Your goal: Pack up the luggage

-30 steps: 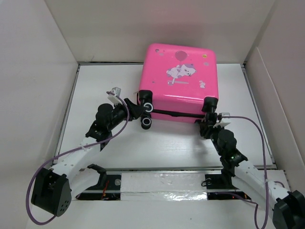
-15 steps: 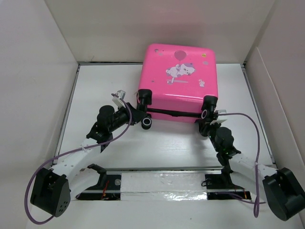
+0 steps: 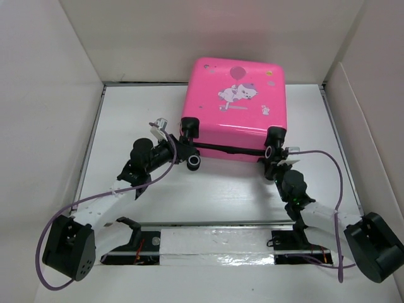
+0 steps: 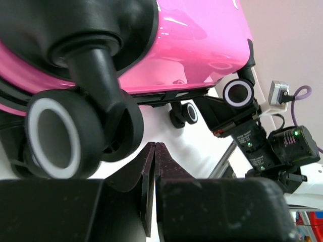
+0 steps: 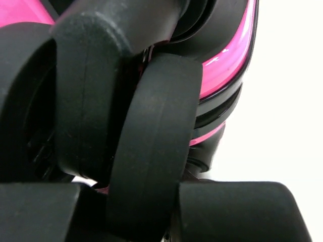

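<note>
Luggage: the pink luggage (image 3: 237,104) lies flat and closed on the white table (image 3: 145,107), towards the far side and a little right of middle. Its printed shell faces up and its wheeled end faces the two arms.

Surroundings: plain white walls (image 3: 63,95) stand around the table on three sides.

Left fingers: the left fingers (image 4: 139,171) are pressed together tip to tip, with nothing between them. They sit at the near left corner of the luggage.

Left corner wheel: the left corner wheel (image 4: 55,136), black with a white ring, hangs just beside and above those joined tips in the left wrist view. It lies off to one side of the fingers, not inside them. I cannot tell whether the fingers touch it.

Right fingers: the right fingers (image 5: 242,212) are at the near right corner of the luggage, one on each side of a wheel.

Right corner wheel: the right corner wheel (image 5: 151,151) fills the gap between the right fingers edge-on. Both fingers appear to lie against its sides, so they look clamped on it.

Luggage against the fingers: both pairs of fingers are at the near wheeled edge, one at each corner. The body of the case stretches away beyond them, with the dark seam of the shell running between the two corners.

Arms: both reach forward from the near edge and bend inward towards the case.
</note>
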Available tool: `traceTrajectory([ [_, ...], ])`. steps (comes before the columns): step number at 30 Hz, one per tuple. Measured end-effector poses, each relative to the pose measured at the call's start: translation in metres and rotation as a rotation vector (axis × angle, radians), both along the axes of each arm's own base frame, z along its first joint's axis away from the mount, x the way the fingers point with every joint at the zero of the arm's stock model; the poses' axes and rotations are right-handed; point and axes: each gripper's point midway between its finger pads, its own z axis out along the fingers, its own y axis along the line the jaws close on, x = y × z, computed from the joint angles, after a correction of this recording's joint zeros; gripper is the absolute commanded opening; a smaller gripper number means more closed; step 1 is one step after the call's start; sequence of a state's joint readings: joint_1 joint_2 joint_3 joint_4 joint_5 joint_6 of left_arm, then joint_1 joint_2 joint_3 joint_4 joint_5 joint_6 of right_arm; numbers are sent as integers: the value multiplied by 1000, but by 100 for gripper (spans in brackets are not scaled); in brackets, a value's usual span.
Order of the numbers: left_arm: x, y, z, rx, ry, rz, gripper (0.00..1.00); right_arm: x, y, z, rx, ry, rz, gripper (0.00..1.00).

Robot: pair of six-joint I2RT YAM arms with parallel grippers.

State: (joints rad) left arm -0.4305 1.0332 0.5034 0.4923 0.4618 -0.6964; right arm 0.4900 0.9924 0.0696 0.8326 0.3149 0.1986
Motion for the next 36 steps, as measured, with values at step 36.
traceTrajectory([
  [36, -7, -290, 40, 55, -181, -518, 28, -48, 58, 28, 96, -73, 174, 0],
])
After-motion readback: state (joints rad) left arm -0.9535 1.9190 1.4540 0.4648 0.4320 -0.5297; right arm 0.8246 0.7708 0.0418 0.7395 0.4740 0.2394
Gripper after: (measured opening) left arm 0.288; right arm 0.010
